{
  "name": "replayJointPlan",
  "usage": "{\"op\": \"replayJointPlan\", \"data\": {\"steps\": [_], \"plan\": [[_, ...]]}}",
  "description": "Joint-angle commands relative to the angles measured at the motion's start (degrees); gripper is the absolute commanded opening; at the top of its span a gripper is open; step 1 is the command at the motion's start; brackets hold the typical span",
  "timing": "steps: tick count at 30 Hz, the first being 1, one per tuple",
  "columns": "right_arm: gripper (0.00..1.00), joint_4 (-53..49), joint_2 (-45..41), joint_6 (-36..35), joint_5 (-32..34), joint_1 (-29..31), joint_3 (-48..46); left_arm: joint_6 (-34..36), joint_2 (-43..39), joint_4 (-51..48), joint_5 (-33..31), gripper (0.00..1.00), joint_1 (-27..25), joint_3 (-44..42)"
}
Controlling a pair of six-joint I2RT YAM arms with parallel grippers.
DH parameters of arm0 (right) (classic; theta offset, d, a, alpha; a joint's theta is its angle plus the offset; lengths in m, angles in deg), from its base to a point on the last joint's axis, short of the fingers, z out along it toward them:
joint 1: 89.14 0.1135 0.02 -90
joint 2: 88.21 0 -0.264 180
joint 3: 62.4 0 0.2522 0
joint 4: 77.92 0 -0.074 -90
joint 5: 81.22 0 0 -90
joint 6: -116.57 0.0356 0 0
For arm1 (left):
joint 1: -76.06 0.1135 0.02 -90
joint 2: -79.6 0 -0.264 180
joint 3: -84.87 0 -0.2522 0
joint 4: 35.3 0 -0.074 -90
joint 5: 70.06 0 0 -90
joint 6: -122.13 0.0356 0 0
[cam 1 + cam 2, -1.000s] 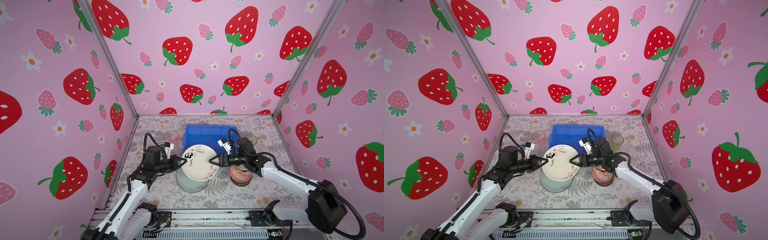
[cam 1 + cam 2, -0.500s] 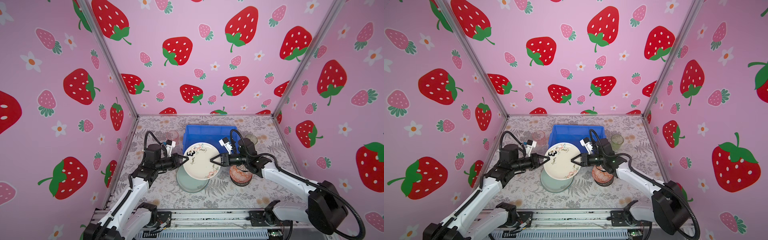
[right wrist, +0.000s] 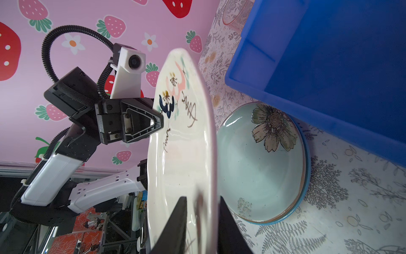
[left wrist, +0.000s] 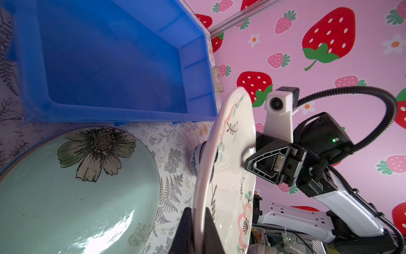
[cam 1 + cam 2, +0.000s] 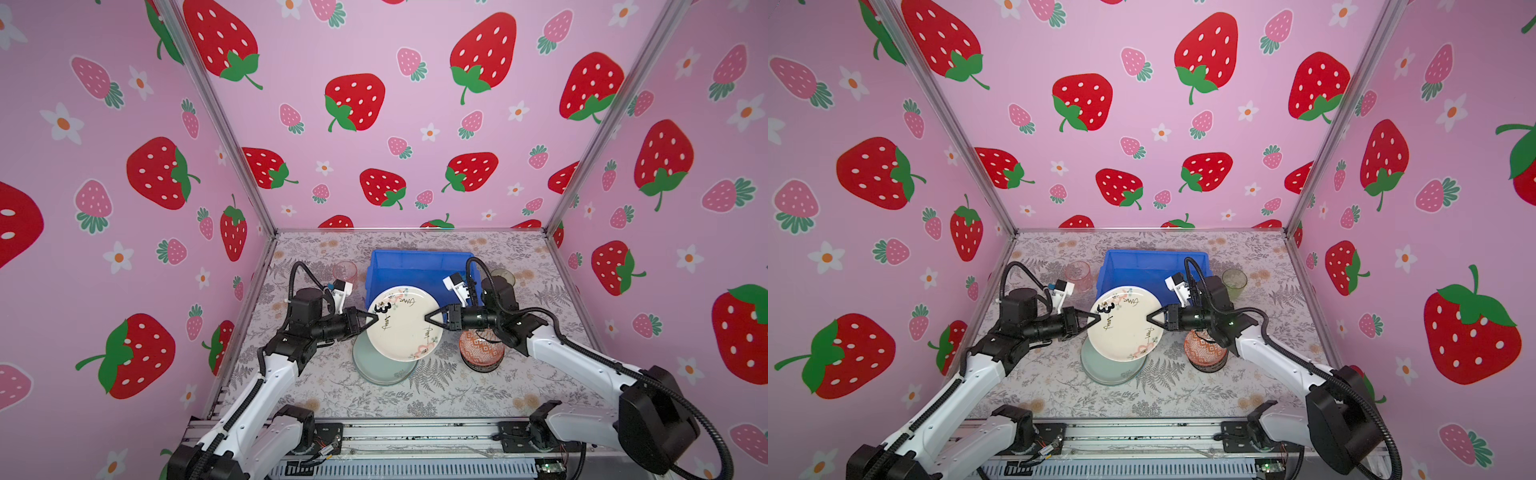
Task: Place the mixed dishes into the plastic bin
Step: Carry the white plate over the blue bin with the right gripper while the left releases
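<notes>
Left gripper (image 5: 375, 319) is pinched shut on the left rim of the white plate (image 5: 405, 328), one finger on the face and one on the back. Right gripper (image 5: 427, 318) has a finger on each side of the right rim. The rim looks blurry in the right wrist view, so I honestly can't tell if it's biting down or just straddling.

The plate hangs in the air between them, just near of the blue bin (image 5: 415, 266) and above the far part of the green plate (image 5: 378, 368), which sits on the table (image 5: 440, 395). From what the left wrist view shows of it, the bin has nothing in it yet.

My take on handling:
- It looks like glazed ceramic, so stiff and not light. It'll chip or crack if it drops onto the green plate or the bin wall.
- Glaze is slick, and a shallow pinch on one side means lots of leverage, so I'd expect it to droop or slide out.
- Opposite rims is the right place to hold it. I'd want both sides properly clamped before carrying it.
- The bin walls are low, so lift it over the near wall and lower it flat rather than letting go high.

The red patterned bowl (image 5: 480, 349) sits right under the right arm, so watch that elbow.
</notes>
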Motion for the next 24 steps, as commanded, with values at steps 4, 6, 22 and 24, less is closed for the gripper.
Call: {"op": "replayJointPlan", "data": {"steps": [4, 6, 22, 24], "plan": [[0.2, 1.79, -1.5, 0.84, -0.99, -0.71, -0.91, 0.34, 0.23, 4.53, 3.01, 0.0, 0.14, 2.33], [0.17, 1.79, -1.73, 0.94, -0.95, -0.78, -1.05, 0.46, 0.92, 4.15, 3.18, 0.0, 0.21, 2.43], [0.02, 2.14, -1.93, 2.3, -0.23, -1.16, -0.58, 2.62, 3.28, 1.41, 3.44, 0.42, 0.11, 3.65], [0.02, 2.12, -1.84, 2.36, -0.1, -1.24, -0.15, 2.89, 3.6, 1.29, 3.36, 0.44, 0.18, 3.71]]}}
